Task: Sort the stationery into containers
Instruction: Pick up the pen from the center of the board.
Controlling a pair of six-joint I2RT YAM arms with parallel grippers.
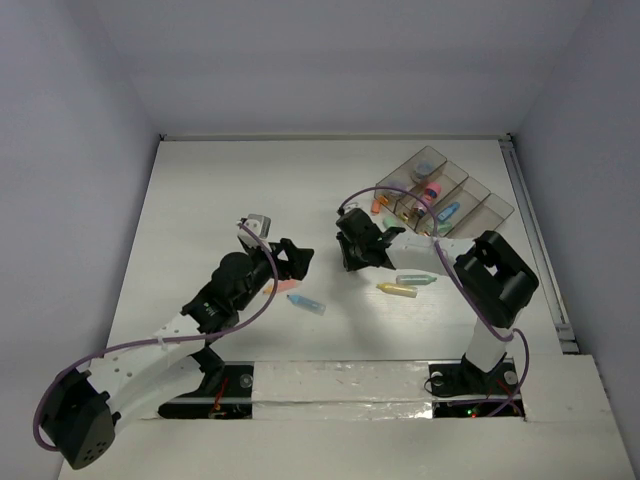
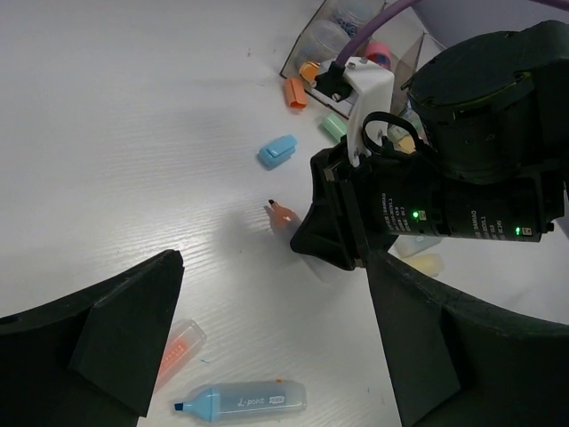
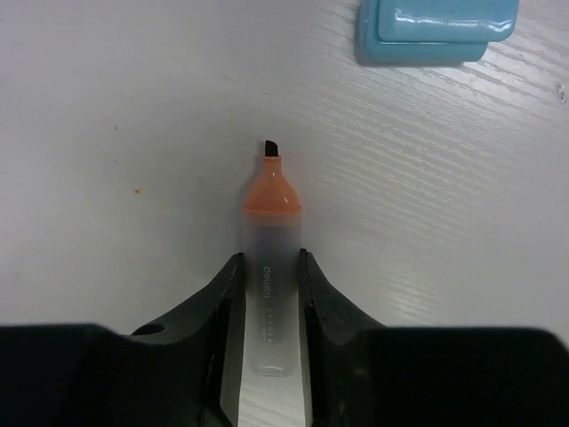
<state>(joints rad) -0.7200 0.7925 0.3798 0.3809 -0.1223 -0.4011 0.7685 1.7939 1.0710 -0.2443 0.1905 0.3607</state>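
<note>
Right gripper (image 3: pixel 269 267) is closed on the orange marker (image 3: pixel 271 200), with pads on both sides of the clear barrel just behind the orange collar. The marker lies flat on the worktop (image 3: pixel 107 107), its tip bare and pointing away from the wrist. A loose blue cap (image 3: pixel 436 31) sits beyond it, not touching. Left gripper (image 2: pixel 276 267) is wide and holds nothing, hovering near a blue marker (image 2: pixel 240 400). The tray (image 1: pixel 497 205) is at the far right, a short way from the grasp. Handling guess: it's light, stiff, smooth round plastic, so it'll likely roll or pivot in the pads if you grab it off-centre. The mid-barrel hold looks right. Keep off the tapered collar, and keep the inky tip clear of the worktop and tray walls when you lift.
</note>
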